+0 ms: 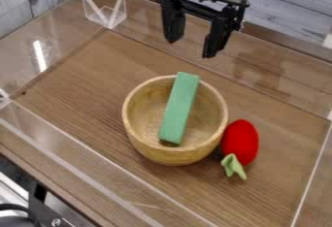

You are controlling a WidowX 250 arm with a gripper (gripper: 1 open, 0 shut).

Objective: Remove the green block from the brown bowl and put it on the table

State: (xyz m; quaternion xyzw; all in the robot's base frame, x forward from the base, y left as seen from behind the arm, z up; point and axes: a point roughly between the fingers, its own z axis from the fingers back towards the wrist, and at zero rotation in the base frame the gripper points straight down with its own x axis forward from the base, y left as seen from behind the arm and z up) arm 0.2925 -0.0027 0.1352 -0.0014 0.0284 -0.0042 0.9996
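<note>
The green block (180, 109), a long flat light green bar, lies slanted inside the brown bowl (143, 134), one end resting on the far rim. The round tan bowl sits near the middle of the table (91, 76). My gripper (193, 40) hangs above and behind the bowl, pointing down, its two black fingers (170, 25) spread apart with nothing between them. It is clear of both block and bowl.
A red strawberry toy (240, 142) with small green leaves lies against the bowl's right side. Clear acrylic walls (52, 51) ring the tabletop. A clear bracket (104, 11) stands at the back left corner.
</note>
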